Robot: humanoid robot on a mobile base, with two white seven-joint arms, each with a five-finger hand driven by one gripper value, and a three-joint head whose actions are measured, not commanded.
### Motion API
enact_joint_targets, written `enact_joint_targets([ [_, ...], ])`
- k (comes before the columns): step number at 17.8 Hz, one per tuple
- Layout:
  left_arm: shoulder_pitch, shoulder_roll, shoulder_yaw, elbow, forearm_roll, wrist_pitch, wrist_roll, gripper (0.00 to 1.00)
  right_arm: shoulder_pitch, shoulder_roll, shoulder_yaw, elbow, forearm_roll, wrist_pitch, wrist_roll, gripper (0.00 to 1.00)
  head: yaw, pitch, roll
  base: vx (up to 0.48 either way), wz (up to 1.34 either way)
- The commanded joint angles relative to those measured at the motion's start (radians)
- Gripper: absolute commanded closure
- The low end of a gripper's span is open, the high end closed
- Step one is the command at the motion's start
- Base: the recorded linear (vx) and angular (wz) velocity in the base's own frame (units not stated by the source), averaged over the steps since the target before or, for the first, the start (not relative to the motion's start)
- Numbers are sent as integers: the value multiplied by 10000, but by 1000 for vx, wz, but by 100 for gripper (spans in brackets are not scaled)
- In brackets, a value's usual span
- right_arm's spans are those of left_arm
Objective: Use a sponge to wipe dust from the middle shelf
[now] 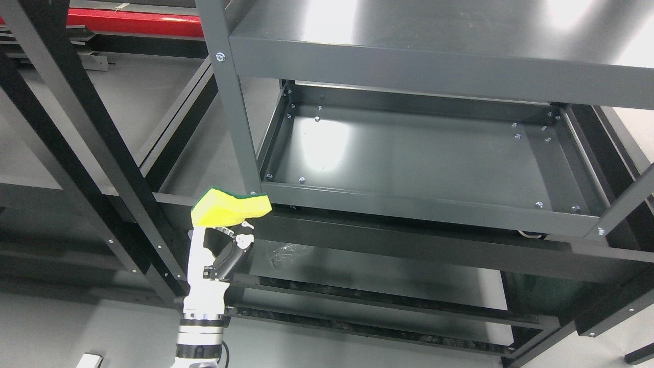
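Left hand (217,255) nearest, fingers closed around yellow sponge (230,208), held just outside front left corner of middle shelf (409,158). Advice: lift over rim, press flat, sweep in overlapping rows.
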State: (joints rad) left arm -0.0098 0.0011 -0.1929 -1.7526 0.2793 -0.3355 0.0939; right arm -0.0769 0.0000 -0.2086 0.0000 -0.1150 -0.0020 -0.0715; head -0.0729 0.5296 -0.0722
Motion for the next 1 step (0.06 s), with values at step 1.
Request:
enact_joint_targets([
  [1,113,164,-265,-253,-1,-4,-3,100,2,-175,0,-175,0,726,-6,0,0,0,0,0,0],
])
